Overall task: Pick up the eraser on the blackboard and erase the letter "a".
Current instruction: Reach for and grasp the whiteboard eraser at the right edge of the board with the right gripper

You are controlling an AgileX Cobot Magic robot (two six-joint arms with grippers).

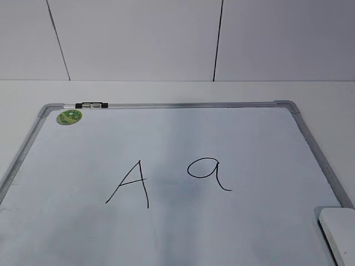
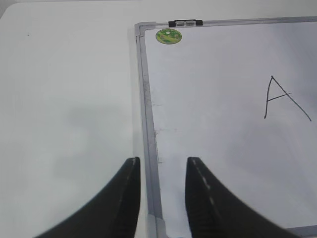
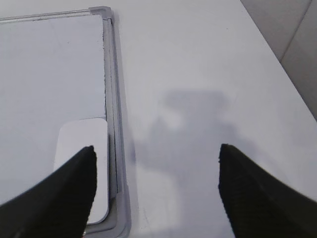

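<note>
The blackboard (image 1: 310, 141) is a white board with a grey frame lying flat on the table. The letter "a" (image 1: 206, 170) is drawn right of a capital "A" (image 1: 131, 185). The eraser (image 1: 339, 230) lies at the board's near right corner; it also shows in the right wrist view (image 3: 81, 146), partly hidden by my left finger. My right gripper (image 3: 156, 153) is wide open and empty above the table, just right of the board's frame (image 3: 115, 99). My left gripper (image 2: 162, 163) is open and empty, straddling the board's left frame (image 2: 148, 129). Neither gripper shows in the exterior view.
A round green sticker (image 1: 70, 117) and a black clip (image 1: 92, 105) sit at the board's far left corner. White table (image 3: 198, 74) surrounds the board. A white panelled wall (image 1: 138, 39) stands behind.
</note>
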